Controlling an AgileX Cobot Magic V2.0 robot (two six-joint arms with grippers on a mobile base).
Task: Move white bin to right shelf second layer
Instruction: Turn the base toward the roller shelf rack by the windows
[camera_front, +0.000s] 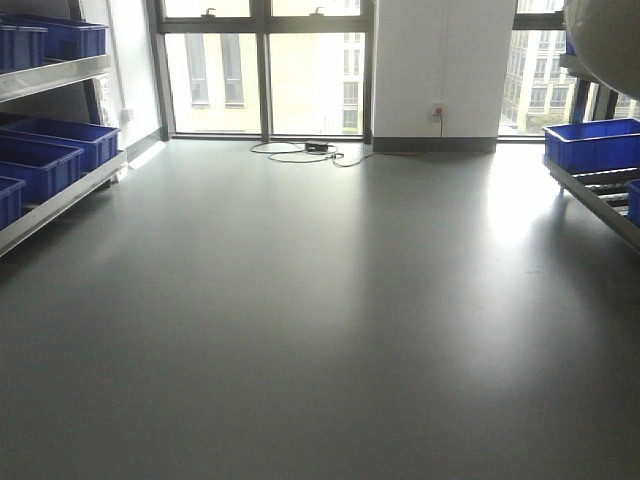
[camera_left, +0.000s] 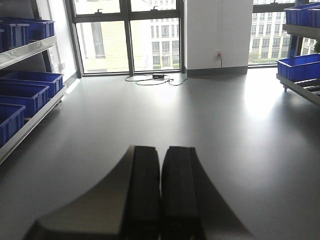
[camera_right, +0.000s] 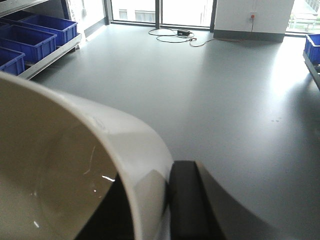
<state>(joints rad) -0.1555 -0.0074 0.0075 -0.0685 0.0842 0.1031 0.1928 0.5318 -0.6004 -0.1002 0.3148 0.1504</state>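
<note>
The white bin (camera_right: 65, 165) fills the lower left of the right wrist view, glossy and cream-white. My right gripper (camera_right: 150, 192) is shut on its rim, with one dark finger (camera_right: 187, 200) outside the wall and the other inside. In the front view the bin's rounded underside (camera_front: 605, 40) hangs at the top right, above the right shelf. A level of that shelf with roller rails (camera_front: 612, 185) shows at the right edge; I cannot tell which layer it is. My left gripper (camera_left: 161, 150) is shut with nothing in it, over bare floor.
A blue crate (camera_front: 592, 145) sits on the right shelf's roller level. The left shelf (camera_front: 60, 195) holds several blue crates (camera_front: 55, 145) on two levels. A cable and power brick (camera_front: 315, 150) lie on the grey floor by the far windows.
</note>
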